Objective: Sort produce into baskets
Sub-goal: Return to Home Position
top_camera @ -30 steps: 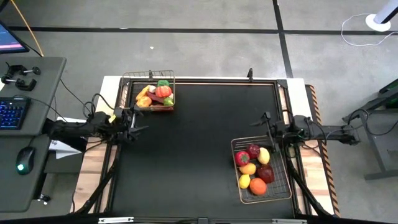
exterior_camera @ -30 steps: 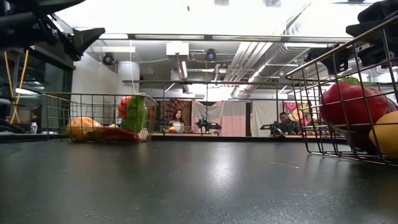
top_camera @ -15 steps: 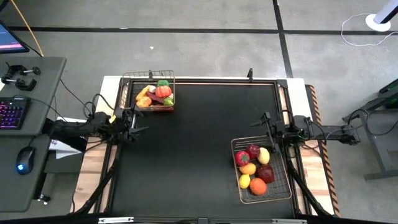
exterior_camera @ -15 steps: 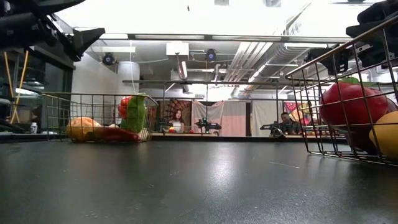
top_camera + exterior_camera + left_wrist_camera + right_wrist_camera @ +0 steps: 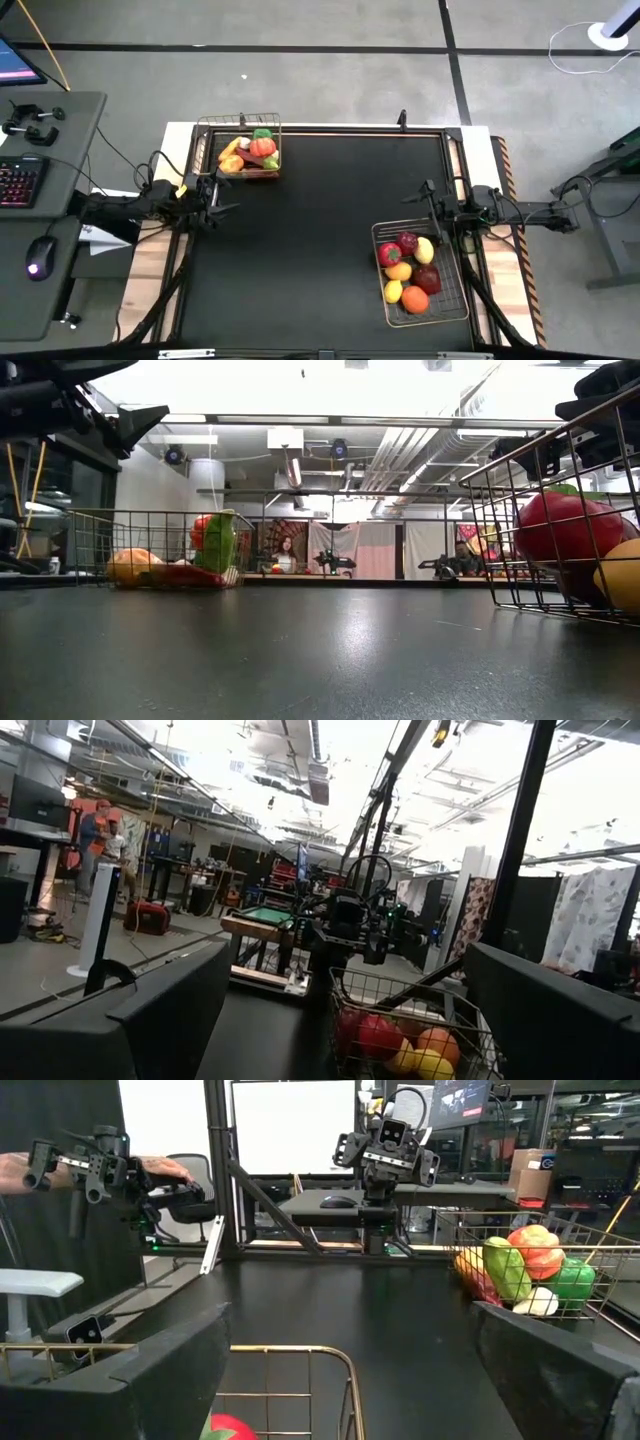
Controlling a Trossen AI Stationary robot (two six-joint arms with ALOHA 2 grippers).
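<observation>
Mind the open right gripper [image 5: 430, 205] catching the fruit basket [image 5: 405, 223] just beside it; left gripper [image 5: 225, 203], open too, well apart.

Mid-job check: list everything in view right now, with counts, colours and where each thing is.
table: 1, black top, between the two arms
far-left basket: 1, metal wire, far left corner of the table
far-left produce: several pieces, orange, green, yellow, dark red, piled in the far-left basket
near-right basket: 1, metal wire, near right side of the table
near-right produce: about seven pieces, red, dark red, yellow, orange, in the near-right basket
keyboard: 1, dark with lit keys, on the desk left of the table
mouse: 1, dark, same desk
left gripper: open, at the table's left edge
right gripper: open, at the near-right basket's far end
</observation>
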